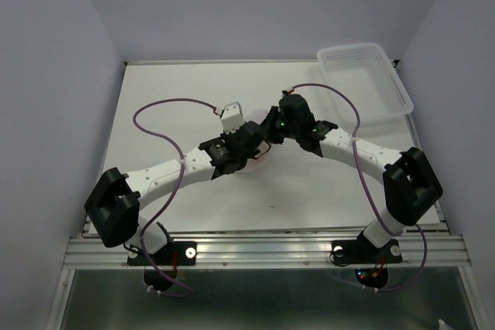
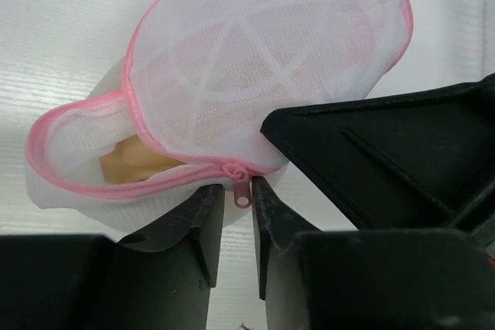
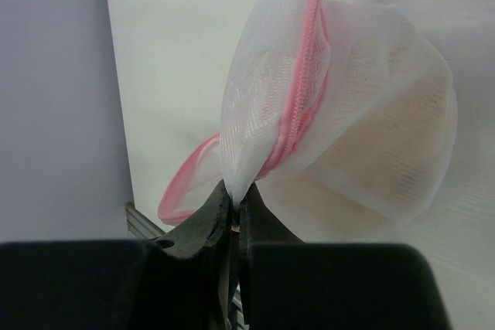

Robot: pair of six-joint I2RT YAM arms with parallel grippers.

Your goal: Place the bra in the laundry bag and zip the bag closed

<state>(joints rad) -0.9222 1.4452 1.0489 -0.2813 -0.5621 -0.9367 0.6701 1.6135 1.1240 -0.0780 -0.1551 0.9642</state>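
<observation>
On the left, the left arm (image 1: 166,171) reaches in from its base toward the middle of the tabletop (image 1: 178,83). The left gripper (image 2: 237,195) sits at the near edge of the bag (image 2: 271,59). Its jaws are narrow, and the pink pull (image 2: 243,191) hangs between their tips, against the right-hand one. A sliver of gap shows on the other side, so I cannot tell whether the pull is truly pinched.

The bag lies mid-tabletop, between the two grippers and mostly hidden under them in the top view. It is a white mesh dome with a pink zipper rim. Left of the pull the zipper gapes, and the tan bra (image 2: 131,164) shows inside through that opening. More beige shows faintly through the mesh. Right of the pull the rim looks closed.

The right gripper (image 3: 234,200) comes in from the right and meets the left one over the bag. Its jaws are pressed together on a fold of the bag's mesh, just beside the pink rim. The rest of the bag billows away from them. In the left wrist view its black body lies against the bag's right side.

At the far right corner stands a clear plastic basket (image 1: 360,67), well apart from the bag.
</observation>
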